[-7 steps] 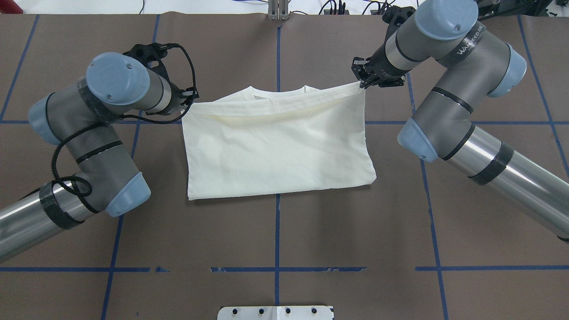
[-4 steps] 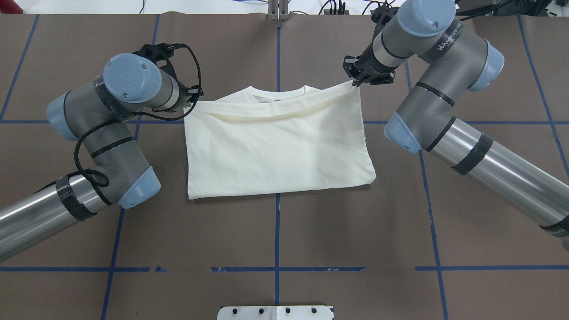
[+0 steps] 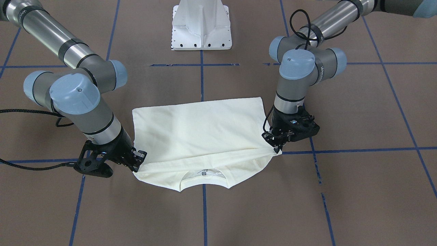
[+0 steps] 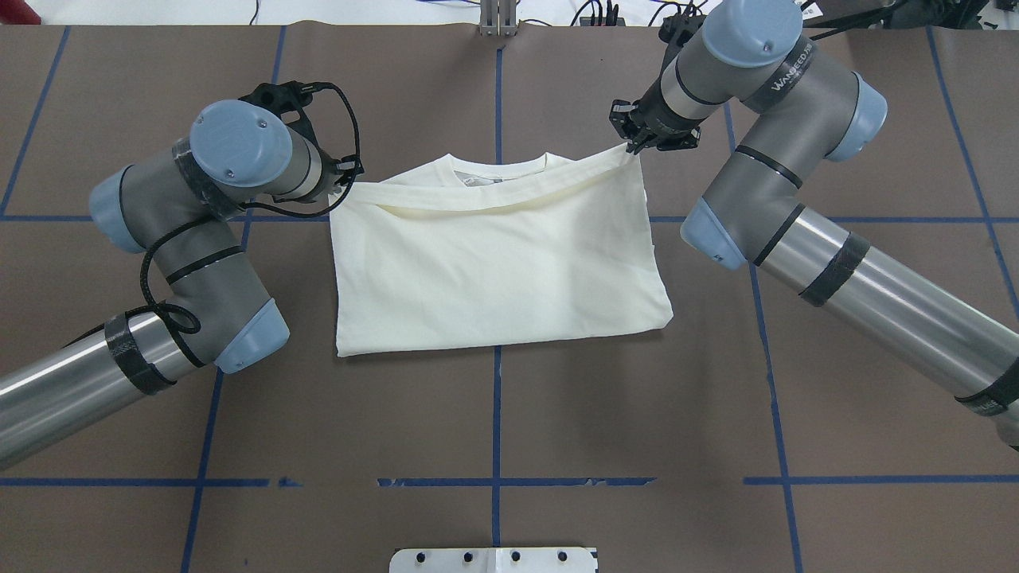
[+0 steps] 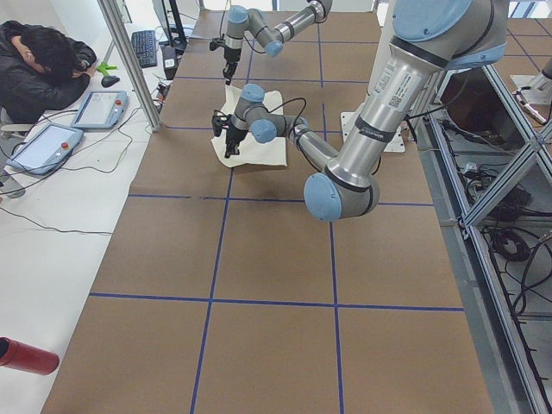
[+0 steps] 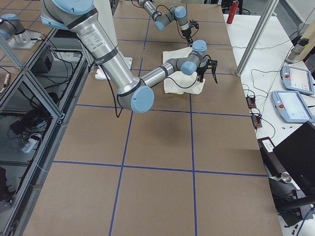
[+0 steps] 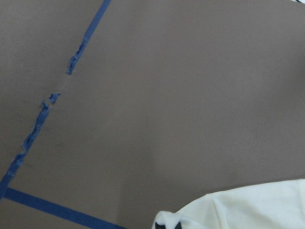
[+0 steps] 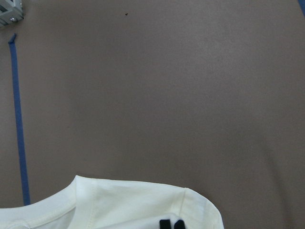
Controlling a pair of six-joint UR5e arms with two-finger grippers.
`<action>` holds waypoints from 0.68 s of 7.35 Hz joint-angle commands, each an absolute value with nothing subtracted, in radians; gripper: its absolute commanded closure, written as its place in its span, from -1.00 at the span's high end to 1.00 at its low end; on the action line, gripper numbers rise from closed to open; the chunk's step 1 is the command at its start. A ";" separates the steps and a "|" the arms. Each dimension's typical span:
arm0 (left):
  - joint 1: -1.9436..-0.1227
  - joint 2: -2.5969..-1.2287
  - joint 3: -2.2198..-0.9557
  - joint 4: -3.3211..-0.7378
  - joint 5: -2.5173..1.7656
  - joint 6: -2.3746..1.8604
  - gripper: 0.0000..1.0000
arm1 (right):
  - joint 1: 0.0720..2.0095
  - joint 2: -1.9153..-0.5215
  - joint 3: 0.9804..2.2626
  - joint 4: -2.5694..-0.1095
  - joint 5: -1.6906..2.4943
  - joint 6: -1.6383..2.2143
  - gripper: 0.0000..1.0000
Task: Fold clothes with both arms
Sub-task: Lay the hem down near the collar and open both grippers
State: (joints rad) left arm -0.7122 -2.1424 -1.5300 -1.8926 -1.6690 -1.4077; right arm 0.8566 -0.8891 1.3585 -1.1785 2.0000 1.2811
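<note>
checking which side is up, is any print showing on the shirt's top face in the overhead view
No, the shirt shows only plain cream cloth across its whole upper face in the overhead view.

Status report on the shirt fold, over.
Left pincer shut on T-shirt far-left corner, right pincer shut on far-right corner. Folded-over edge strung between them, collar showing beyond. Nothing seen blocking the fold.
</note>
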 commanded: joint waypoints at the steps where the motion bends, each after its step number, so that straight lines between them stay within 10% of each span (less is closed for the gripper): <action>1: -0.712 -2.143 -1.525 -1.896 -1.670 -1.402 0.45 | 0.861 -0.893 1.358 -1.175 2.017 1.279 0.33; 2: -0.713 -2.143 -1.523 -1.925 -1.671 -1.402 0.99 | 0.861 -0.906 1.368 -1.148 2.020 1.279 0.99; 5: -0.718 -2.134 -1.563 -1.930 -1.683 -1.402 1.00 | 0.851 -1.077 1.493 -1.052 2.094 1.290 1.00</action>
